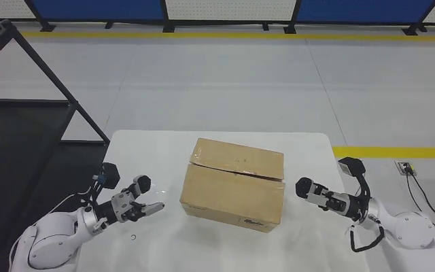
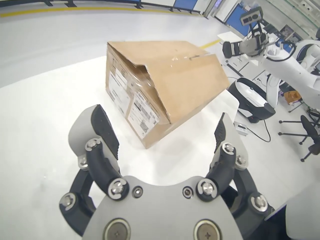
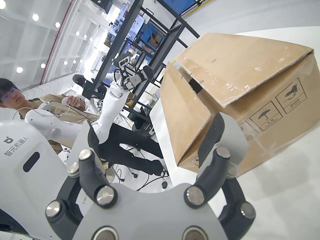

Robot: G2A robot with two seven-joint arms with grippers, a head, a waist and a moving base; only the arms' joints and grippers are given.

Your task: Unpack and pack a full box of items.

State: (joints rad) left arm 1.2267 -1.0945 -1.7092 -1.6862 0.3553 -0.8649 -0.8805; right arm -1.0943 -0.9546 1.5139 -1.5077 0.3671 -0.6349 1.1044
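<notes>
A brown cardboard box (image 1: 233, 183) stands in the middle of the white table (image 1: 156, 146), its top flaps folded down with a taped seam and a slightly lifted edge. White labels cover its end face (image 2: 132, 101). My left gripper (image 1: 151, 198) hovers over the table to the left of the box (image 2: 170, 81), open with nothing between its fingers (image 2: 105, 128). My right gripper (image 1: 303, 187) sits just off the box's right end (image 3: 225, 86), also open and empty, one finger (image 3: 212, 136) close to the box's lower corner.
A black metal rack (image 1: 41, 109) stands at the table's left side. A small ring-like object (image 1: 133, 237) lies on the table near the left arm. Yellow floor lines (image 1: 384, 151) run to the right and along the back.
</notes>
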